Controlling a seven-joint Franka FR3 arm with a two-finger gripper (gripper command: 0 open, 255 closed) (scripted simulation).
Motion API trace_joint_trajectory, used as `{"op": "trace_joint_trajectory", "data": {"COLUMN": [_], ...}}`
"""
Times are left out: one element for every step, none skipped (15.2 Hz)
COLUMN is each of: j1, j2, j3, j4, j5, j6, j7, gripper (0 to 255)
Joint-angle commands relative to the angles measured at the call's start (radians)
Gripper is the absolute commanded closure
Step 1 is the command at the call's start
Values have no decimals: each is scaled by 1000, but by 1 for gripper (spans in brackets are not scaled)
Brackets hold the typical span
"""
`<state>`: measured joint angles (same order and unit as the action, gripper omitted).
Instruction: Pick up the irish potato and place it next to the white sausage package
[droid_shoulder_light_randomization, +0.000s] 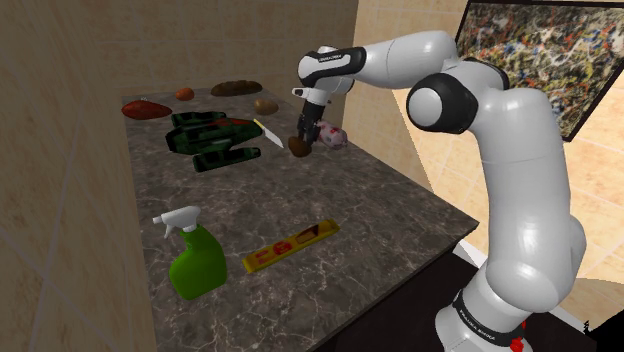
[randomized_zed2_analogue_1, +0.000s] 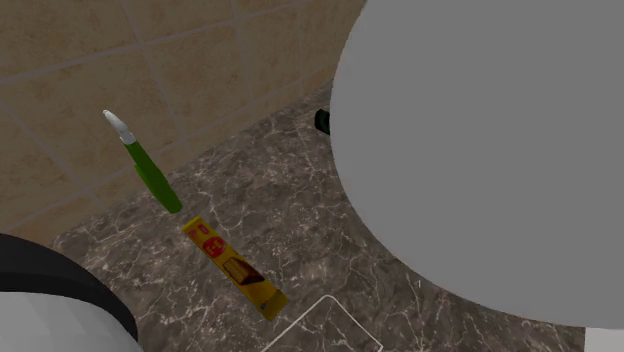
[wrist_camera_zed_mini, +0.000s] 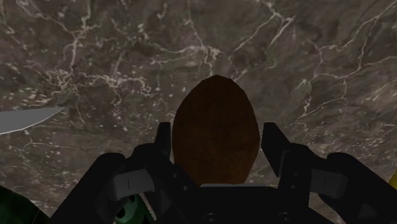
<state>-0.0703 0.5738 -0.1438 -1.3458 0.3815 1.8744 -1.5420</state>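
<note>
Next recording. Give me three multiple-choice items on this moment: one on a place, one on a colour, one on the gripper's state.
1. Where does the flat yellow-and-red package lie?
A beside the green spray bottle; B on the floor; C on a plate.
2. What colour is the egg-shaped potato?
A white; B brown; C purple.
3. The black two-finger gripper is:
A open; B shut on nothing; C shut on the potato.

Key: 1 A, they lie side by side on the dark marble-patterned counter. 2 B, it is brown in the wrist view. 3 A, both fingers stand open at the potato's sides.
</note>
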Motion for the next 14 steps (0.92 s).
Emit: {"op": "trace_joint_trajectory", "data": {"j1": [1,1,1,1,2,2,2,2,2,2,2,2,2,3], "j2": [8,11,15,19,23,27,32,36,41,46,55,55,55,55], "j3": [1,2,2,3,4,5,5,6,7,8,9,9,9,8], "j4": [-15,-23,-30,-38,-44,-51,-57,-63,-69,-74,-83,-83,-83,-83], "j5": [3,5,7,8,10,12,14,15,17,19,23,23,23,23], "j6": [23,33,44,55,65,75,85,95,105,115,132,132,132,132], "j7": [-7,-11,-14,-18,-21,-25,-28,-32,-35,-38,-44,-44,-45,-45], "gripper": [255,255,255,255,255,255,255,255,255,255,255,255,255,255]}}
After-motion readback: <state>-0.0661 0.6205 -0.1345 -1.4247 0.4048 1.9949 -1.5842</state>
